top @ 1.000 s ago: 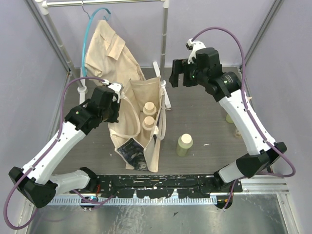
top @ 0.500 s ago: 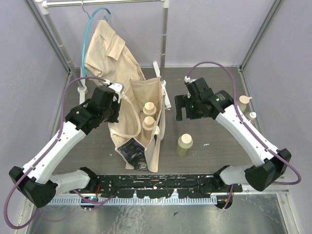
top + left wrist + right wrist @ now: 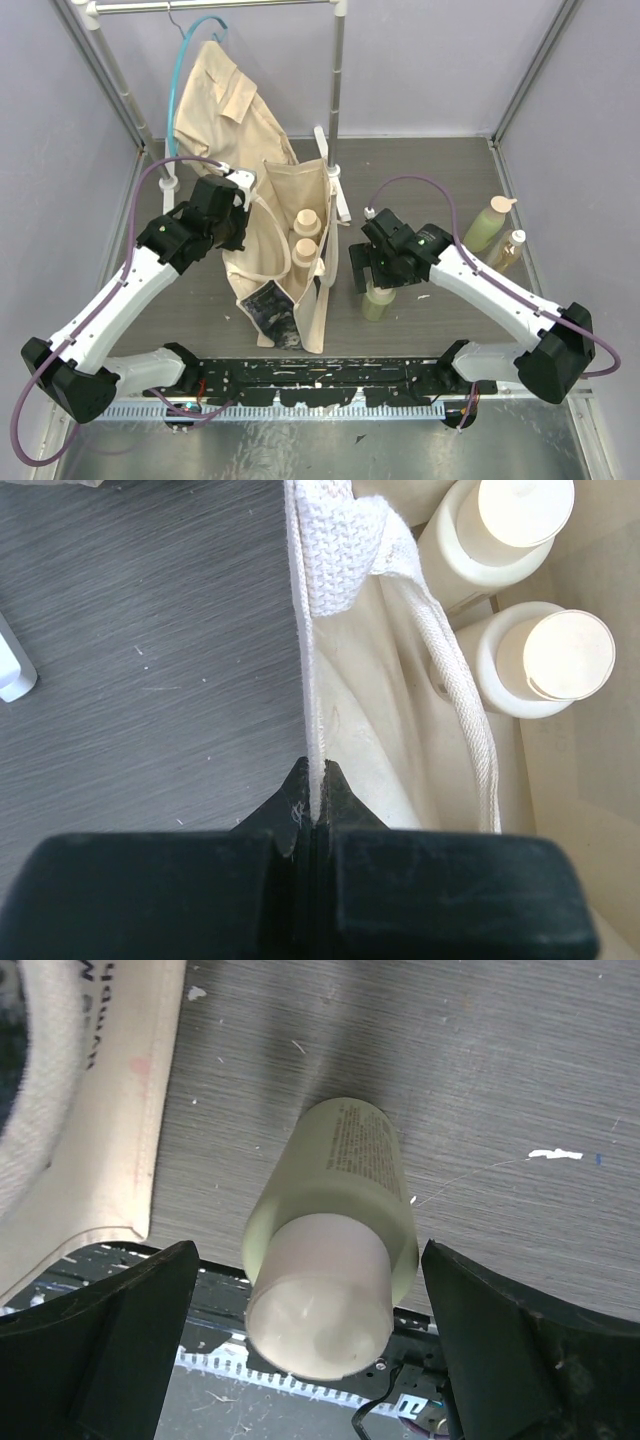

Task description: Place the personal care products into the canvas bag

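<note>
The left fingers (image 3: 315, 805) are pinched closed on the rim of the canvas bag (image 3: 285, 195). The bag stands open on the worktop (image 3: 420, 170) with two cream-capped bottles (image 3: 305, 220) upright inside. The right fingers (image 3: 371, 276) are spread wide on either side of a yellow-green bottle (image 3: 345, 1170) that stands just right of the bag, and they do not touch it. Two more bottles (image 3: 488, 222) stand near the worktop's right edge.
</note>
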`<state>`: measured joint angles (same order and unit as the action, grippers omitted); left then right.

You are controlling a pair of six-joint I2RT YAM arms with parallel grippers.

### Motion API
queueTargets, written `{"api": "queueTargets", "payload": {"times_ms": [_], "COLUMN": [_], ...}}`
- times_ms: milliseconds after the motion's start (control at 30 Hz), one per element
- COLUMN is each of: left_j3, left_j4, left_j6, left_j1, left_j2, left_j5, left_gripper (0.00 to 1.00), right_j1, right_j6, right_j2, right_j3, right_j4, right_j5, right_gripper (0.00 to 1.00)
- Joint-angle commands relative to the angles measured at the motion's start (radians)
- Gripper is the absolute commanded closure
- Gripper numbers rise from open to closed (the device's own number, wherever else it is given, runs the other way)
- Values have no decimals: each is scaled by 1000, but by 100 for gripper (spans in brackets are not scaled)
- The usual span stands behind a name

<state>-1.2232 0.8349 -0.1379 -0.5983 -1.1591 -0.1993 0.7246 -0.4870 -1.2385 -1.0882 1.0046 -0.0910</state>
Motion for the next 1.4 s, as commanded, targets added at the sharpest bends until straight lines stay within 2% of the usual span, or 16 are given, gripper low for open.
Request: {"api": "queueTargets", "payload": {"times_ms": [0, 167, 267, 333, 533, 633, 733, 767, 933, 1133, 1233, 1367], "left_j3": [-17, -14, -14, -11, -4, -6, -5, -5, 1, 1, 1, 3], "left_j4": [-56, -54, -56, -59, -62, -63, -63, -63, -61, -59, -58, -66], "left_j6": [11, 12, 14, 14, 9, 8, 6, 6, 3, 6, 10, 11], "left_j1": [-3, -3, -2, -3, -3, -3, -3, -3, -3, -2, -2, -3], "left_j2": [19, 24, 24, 22, 20, 20, 24, 24, 29, 32, 28, 26], "left_j5": [0, -4, -4, -4, 3, 5, 5, 3, -2, -17, -19, -20], "left_gripper": [100, 100, 100, 100, 100, 100, 100, 100, 100, 100, 100, 100], "right_j1": [4, 5, 7, 7, 11, 12, 10, 11, 10, 8, 7, 8], "right_j6": [-37, -40, -36, -35, -30, -21, -11, -7, 28, 95, 139, 241], "right_j2": [2, -9, -18, -16, -27, -26, -52, -70, -168, -273, -276, -252], "right_j3": [48, 94, 115, 125, 104, 36, -115, -183, -545, -906, -990, -1009], "right_j4": [-88, -152, -158, -162, -126, -83, 2, 42, 205, 255, 203, 55], "right_j5": [-24, -18, -13, -10, -28, -63, -135, -179, -351, -421, -390, -275], "right_gripper": [0, 1, 9, 20, 66, 80, 96, 99, 99, 99, 99, 99]}}
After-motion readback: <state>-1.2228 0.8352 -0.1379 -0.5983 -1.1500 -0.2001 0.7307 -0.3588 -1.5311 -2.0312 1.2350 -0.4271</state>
